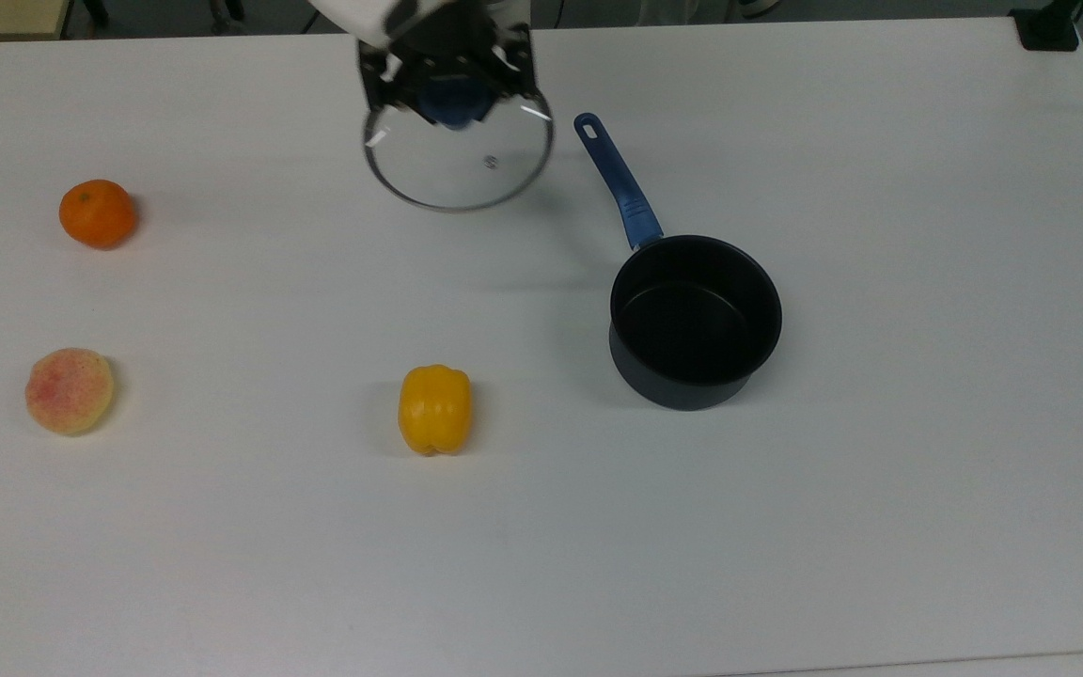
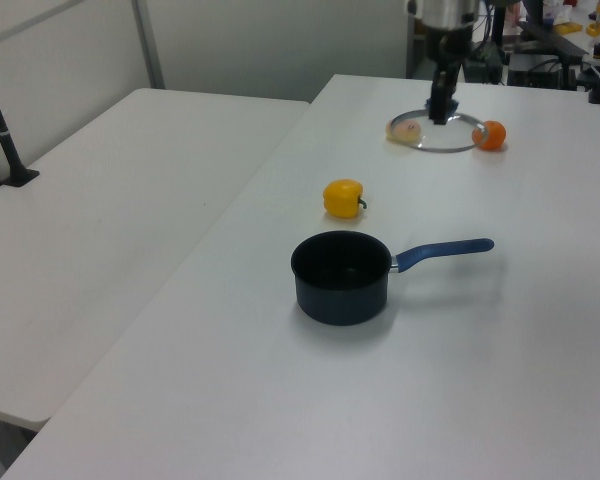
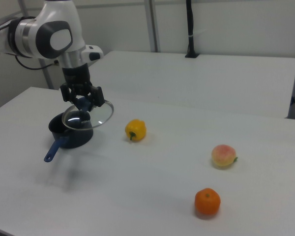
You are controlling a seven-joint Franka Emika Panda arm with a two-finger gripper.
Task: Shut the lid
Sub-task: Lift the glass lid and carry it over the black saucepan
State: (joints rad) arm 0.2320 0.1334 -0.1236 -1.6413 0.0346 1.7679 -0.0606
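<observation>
my claw is pinching the blue knob of the lid, holding it in the air above the surface. the lid is a round disc of clear glass with a thin metal rim, a blue knob at its centre and a small steam hole in the glass. it hangs roughly level. in the top view it sits toward the far edge, to the left of the saucepan's blue handle and apart from it. in the right view the lid hangs in front of the saucepan and partly overlaps it.

the saucepan is dark, open and empty, standing upright on the surface. a yellow pepper lies to its left in the top view. further left are an orange and a pink-speckled peach, each well apart from the others.

the surface is a plain white tabletop. a second white table stands beside it, seen on the left view's left, with pale walls behind.
</observation>
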